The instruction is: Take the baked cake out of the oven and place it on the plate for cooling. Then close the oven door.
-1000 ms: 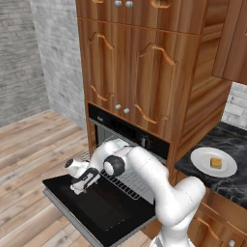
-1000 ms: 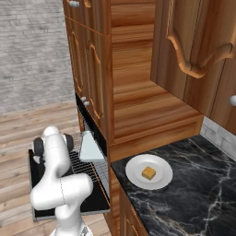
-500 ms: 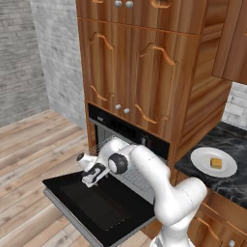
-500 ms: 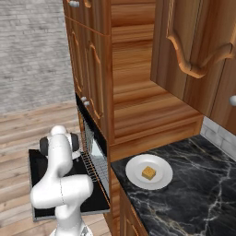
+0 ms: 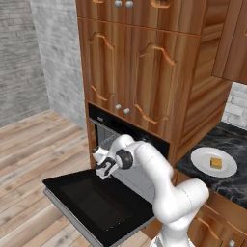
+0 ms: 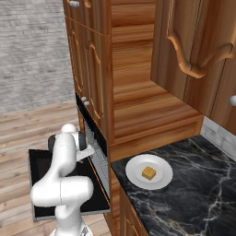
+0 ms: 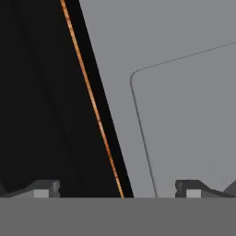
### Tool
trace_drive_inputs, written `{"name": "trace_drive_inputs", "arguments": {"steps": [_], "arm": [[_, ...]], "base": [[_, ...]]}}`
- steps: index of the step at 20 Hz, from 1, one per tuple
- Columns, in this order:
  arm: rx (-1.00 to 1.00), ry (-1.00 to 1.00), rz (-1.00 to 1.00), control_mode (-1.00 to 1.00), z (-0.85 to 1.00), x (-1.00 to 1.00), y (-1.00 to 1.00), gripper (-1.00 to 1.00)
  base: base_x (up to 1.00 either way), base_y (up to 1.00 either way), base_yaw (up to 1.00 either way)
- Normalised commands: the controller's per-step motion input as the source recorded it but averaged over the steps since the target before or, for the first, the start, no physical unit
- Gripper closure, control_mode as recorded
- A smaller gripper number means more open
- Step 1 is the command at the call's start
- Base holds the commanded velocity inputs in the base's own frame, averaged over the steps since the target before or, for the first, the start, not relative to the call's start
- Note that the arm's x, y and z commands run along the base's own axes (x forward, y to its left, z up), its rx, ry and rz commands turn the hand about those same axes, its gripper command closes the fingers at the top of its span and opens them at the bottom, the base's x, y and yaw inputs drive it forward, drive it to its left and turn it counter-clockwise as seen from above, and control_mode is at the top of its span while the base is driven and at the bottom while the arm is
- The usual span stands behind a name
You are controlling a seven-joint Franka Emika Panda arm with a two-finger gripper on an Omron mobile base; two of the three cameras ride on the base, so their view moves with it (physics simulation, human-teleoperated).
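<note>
The baked cake (image 5: 216,163), a small golden square, rests on the white plate (image 5: 202,157) on the black counter at the right; they also show as cake (image 6: 148,173) and plate (image 6: 133,171). The black oven (image 5: 103,120) sits in the wood cabinetry. Its oven door (image 5: 91,205) hangs open and flat, seen again as door (image 6: 41,161). My gripper (image 5: 102,166) hovers open just above the door's inner end, at the left of the oven mouth. In the hand view my gripper (image 7: 115,191) has its tips far apart with nothing between them, facing a black surface and a grey panel.
Brown wooden cabinet doors (image 5: 130,77) stand above the oven. The marble counter (image 6: 198,184) stretches right of the plate. Wooden floor (image 5: 34,144) lies to the left of the open door. My white arm (image 6: 64,179) reaches over the door.
My gripper has moved up and right from over the middle of the door toward the oven mouth, staying open. The cake, plate and door have not moved.
</note>
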Motion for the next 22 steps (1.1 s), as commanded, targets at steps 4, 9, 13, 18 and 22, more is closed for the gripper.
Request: {"name": "trace_drive_inputs", "arguments": {"steps": [4, 9, 13, 18, 22], "arm": [[0.01, -0.07, 0.03, -1.0, 0.57, -0.2, -0.14, -1.0], [0.0, -0.07, 0.08, -1.0, 0.77, -0.77, 0.54, -1.0], [0.0, -0.09, 0.08, -1.0, 0.76, -0.88, 0.76, -1.0], [0.0, -0.12, 0.08, -1.0, 0.77, -0.95, 0.85, -1.0], [0.0, -0.14, 0.07, -1.0, 0.75, -0.94, 0.72, -1.0]], "base": [[0.0, 0.0, 0.0], [0.0, 0.0, 0.0], [0.0, 0.0, 0.0], [0.0, 0.0, 0.0], [0.0, 0.0, 0.0]]}}
